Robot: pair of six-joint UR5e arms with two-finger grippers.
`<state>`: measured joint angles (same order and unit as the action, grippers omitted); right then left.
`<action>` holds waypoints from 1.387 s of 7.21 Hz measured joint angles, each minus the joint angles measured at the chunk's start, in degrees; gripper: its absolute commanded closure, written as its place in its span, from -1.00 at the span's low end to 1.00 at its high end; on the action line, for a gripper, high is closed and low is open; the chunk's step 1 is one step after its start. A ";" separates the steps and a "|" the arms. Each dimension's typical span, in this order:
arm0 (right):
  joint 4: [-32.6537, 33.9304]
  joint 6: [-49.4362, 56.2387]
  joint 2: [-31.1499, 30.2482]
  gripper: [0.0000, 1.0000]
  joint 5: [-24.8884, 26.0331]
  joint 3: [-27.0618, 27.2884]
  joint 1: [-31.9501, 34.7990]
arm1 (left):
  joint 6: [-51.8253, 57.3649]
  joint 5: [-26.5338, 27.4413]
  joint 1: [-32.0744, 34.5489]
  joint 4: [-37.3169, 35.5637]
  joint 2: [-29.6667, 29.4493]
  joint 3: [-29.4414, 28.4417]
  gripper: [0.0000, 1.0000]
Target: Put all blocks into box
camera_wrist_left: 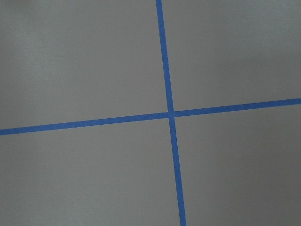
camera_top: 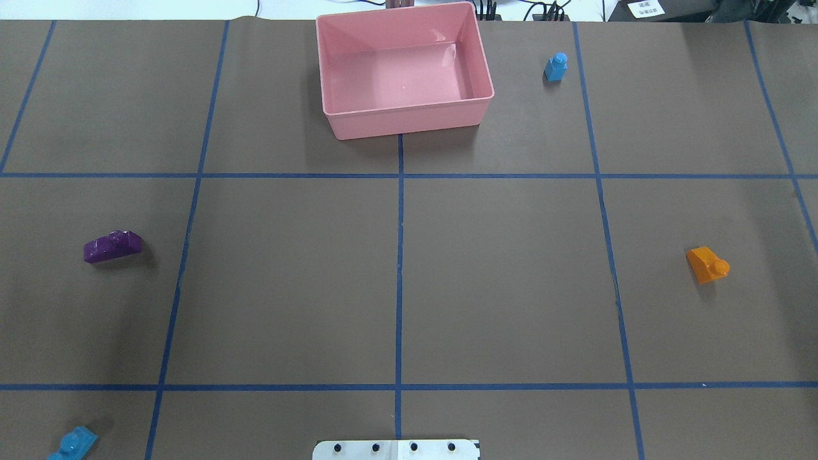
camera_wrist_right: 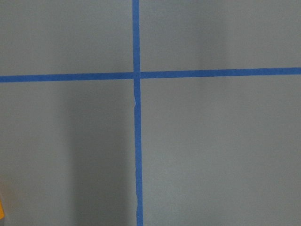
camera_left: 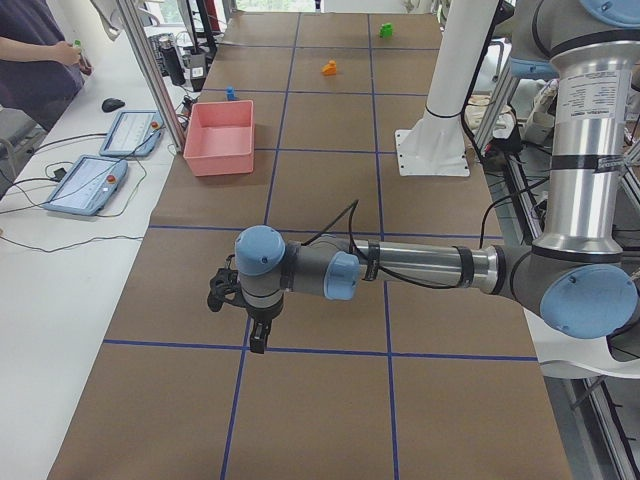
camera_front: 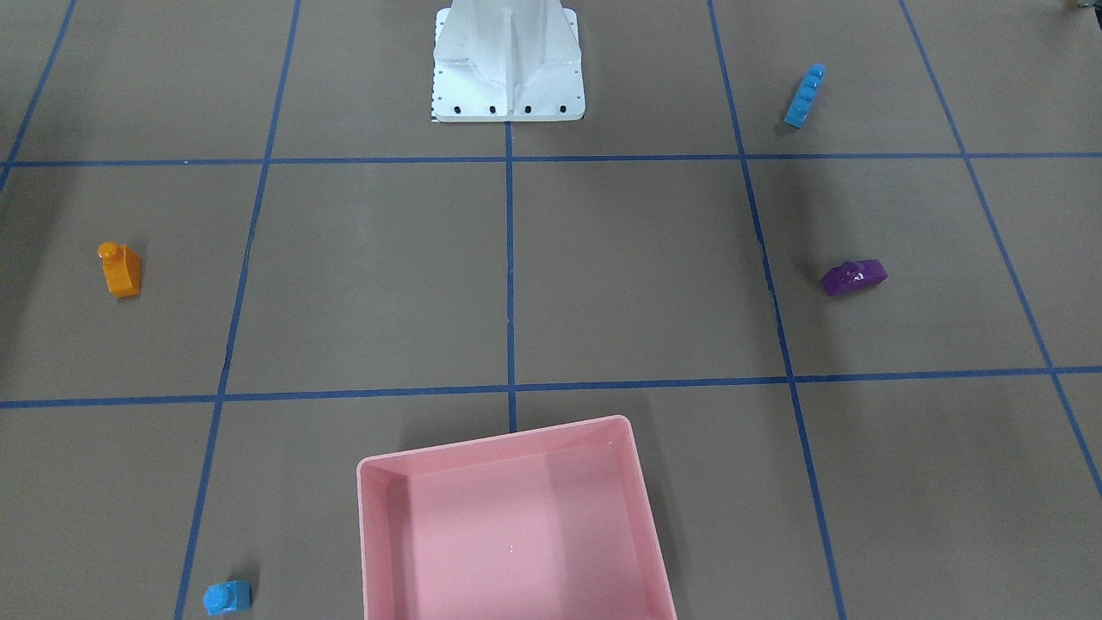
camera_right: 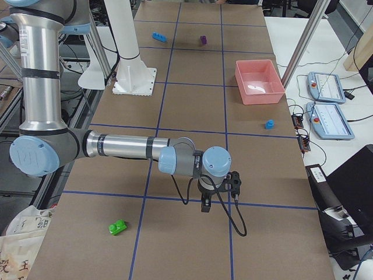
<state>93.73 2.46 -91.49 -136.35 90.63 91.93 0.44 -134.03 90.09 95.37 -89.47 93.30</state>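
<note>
The pink box [camera_top: 402,121] stands empty at the table's far middle edge. The orange block [camera_top: 707,264] lies at mid right, the purple sloped block [camera_top: 112,246] at mid left, the small blue block [camera_top: 556,66] right of the box, and the long blue block [camera_top: 72,443] at the near left corner. The green block [camera_right: 118,227] lies near the table's right end. My left gripper [camera_left: 255,335] and right gripper [camera_right: 205,204] hang over bare table near opposite ends. They show only in the side views, so I cannot tell whether they are open or shut.
The white robot base plate [camera_top: 396,449] stands at the near middle edge. Blue tape lines [camera_top: 399,255] grid the brown table. Tablets [camera_left: 85,185] and an operator [camera_left: 35,60] are beyond the box side. An orange sliver [camera_wrist_right: 1,209] shows at the right wrist view's lower left edge.
</note>
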 measured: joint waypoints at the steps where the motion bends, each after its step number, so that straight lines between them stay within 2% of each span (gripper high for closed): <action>1: -0.03 0.00 0.03 -1.00 0.04 0.08 0.00 | -0.02 0.00 -0.01 -0.03 -0.03 -0.01 -1.00; 5: -1.47 -1.15 1.22 -1.00 0.29 2.42 -1.63 | -0.13 -0.13 -0.14 -0.06 -0.54 1.10 -1.00; 10: -11.33 -13.55 2.41 -1.00 0.11 8.36 -14.80 | -2.23 -0.44 -1.41 3.71 -3.29 1.55 -1.00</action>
<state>82.40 -11.09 -89.08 -136.24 98.99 77.13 -1.79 -134.47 88.68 99.08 -92.77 94.86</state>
